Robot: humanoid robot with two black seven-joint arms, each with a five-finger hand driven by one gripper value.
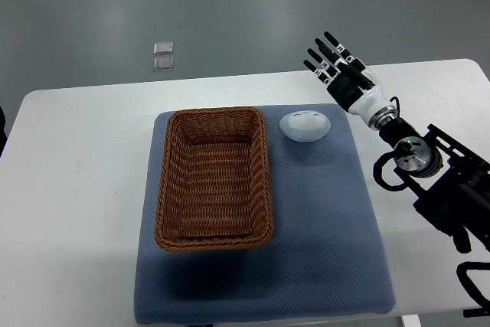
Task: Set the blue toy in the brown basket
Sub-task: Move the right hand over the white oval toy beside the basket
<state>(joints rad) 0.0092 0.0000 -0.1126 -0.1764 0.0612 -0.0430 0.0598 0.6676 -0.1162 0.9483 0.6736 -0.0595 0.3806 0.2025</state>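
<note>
White table (pixel 76 189), blue mat (pixel 337 266), perhaps floor sockets (pixel 163 56) beyond.

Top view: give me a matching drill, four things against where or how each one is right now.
Things:
1. basket
2. blue toy
3. right hand
4. mat

States:
A. fingers spread, holding nothing, over the table's far edge
B. empty, on the mat's left part
C. under both basket and toy
D. on the mat, just right of the basket's far corner

Pairs: 1-B, 2-D, 3-A, 4-C
</note>
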